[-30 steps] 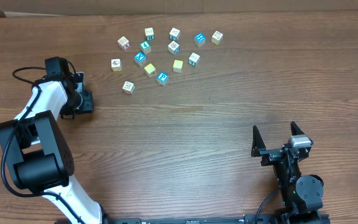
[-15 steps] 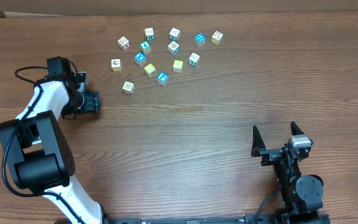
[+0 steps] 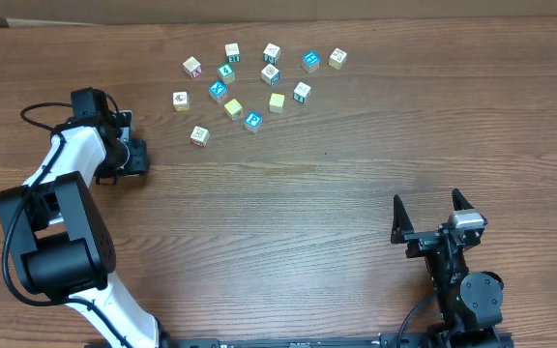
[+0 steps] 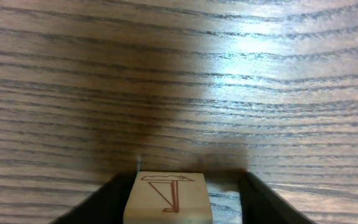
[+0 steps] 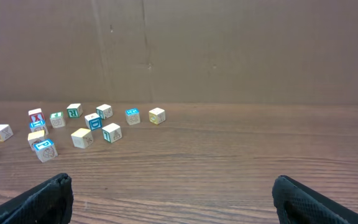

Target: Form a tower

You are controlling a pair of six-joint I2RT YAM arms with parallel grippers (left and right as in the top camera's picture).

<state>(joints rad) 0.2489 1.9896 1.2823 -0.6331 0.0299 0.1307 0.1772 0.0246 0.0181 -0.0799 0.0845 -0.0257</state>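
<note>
A tower is not in view; every cube I see lies singly. In the left wrist view a tan cube (image 4: pixel 168 200) with a red line drawing on top sits between my left gripper's (image 4: pixel 180 177) jaws. The left finger (image 4: pixel 95 208) is against it, and a strip of table shows before the right finger (image 4: pixel 266 205), so the jaws stand open around it. From overhead the left gripper (image 3: pixel 138 155) is low at the table's left and hides that cube. My right gripper (image 3: pixel 426 200) stands open and empty at the near right, also in its wrist view (image 5: pixel 169 186).
Several loose cubes in white, blue and yellow lie scattered at the back centre (image 3: pixel 252 121), (image 3: pixel 199 135), (image 3: pixel 337 57), and show far left in the right wrist view (image 5: pixel 81 137). A brown cardboard wall (image 5: pixel 229 50) runs behind the table.
Half a second ago the left gripper reached slightly right with wider jaws; now it has drawn back and the jaws are narrower around the cube. The right arm and loose cubes have not moved.
</note>
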